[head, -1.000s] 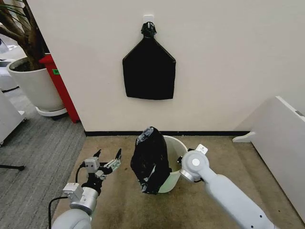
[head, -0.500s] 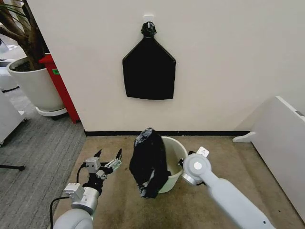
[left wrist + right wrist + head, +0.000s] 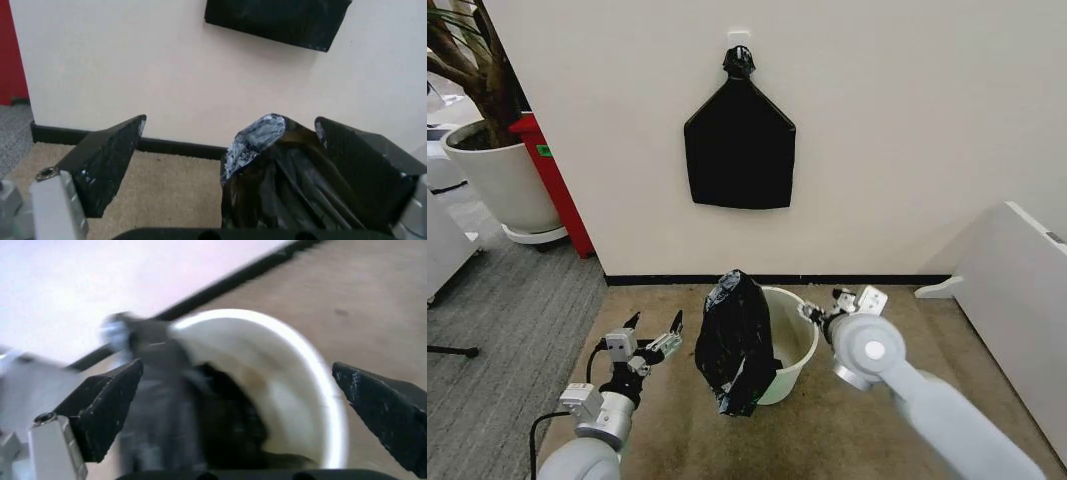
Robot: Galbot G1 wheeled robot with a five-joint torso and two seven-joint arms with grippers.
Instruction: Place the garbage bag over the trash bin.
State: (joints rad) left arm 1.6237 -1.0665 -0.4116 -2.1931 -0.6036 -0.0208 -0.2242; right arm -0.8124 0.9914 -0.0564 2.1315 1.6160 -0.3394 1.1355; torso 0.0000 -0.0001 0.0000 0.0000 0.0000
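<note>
A: What has changed for you since a second ago?

B: Your right arm has risen from beside the trash bin's rim at its 3 o'clock. The right gripper [image 3: 845, 300] now hangs just beside the rim at about 2 o'clock, jaws spread wide with nothing between them. The bin has tipped slightly back toward upright, and the garbage bag [image 3: 735, 345] has sagged a little lower down its side.

A: Where does the bag sit now?

B: It hangs over the bin's rim at 9 o'clock. Most of it spills down the outside wall, and a fold tucks inside. It stands in a rumpled peak above the rim. The mouth is not spread around the rim yet, so you're early in the job, I'd say.

A: How will it handle?

B: Expect thin, glossy film: very light, floppy and slick. It should crumple rather than hold shape, and the light bin may shift if you tug. Pinch a free edge near the peak and draw it across the opening.

A: And your left gripper [image 3: 653, 338]?

B: Open too, empty. The bag lies near, at its 3 o'clock, not touching.
</note>
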